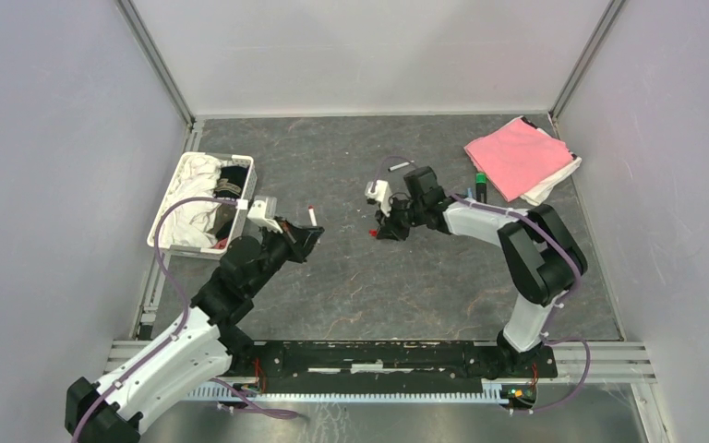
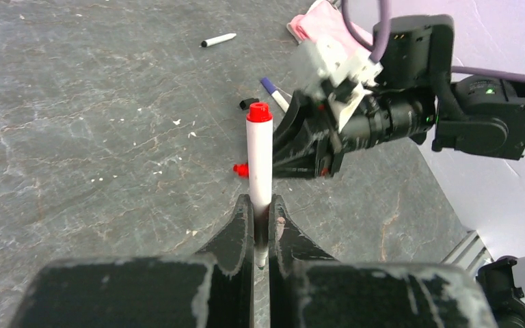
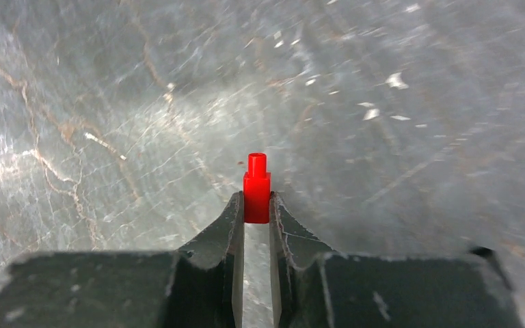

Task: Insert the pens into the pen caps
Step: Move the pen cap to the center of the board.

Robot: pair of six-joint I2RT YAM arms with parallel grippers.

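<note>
My left gripper (image 1: 312, 233) (image 2: 260, 201) is shut on a thin white-barrelled pen (image 2: 260, 164) with a red end, held upright above the table; it also shows in the top view (image 1: 312, 215). My right gripper (image 1: 386, 229) (image 3: 256, 198) is shut on a small red pen cap (image 3: 256, 188), low over the table to the right of the pen. The cap also shows in the left wrist view (image 2: 240, 169) and the top view (image 1: 372, 232). Pen and cap are apart.
A white pen with a black end (image 1: 400, 165) (image 2: 218, 40), a blue-purple tipped pen (image 2: 273, 92) and a black cap (image 2: 249, 103) lie beyond the right gripper. A black-and-green marker (image 1: 481, 187) lies by the pink cloth (image 1: 517, 155). A white basket (image 1: 162, 217) of cloths stands left.
</note>
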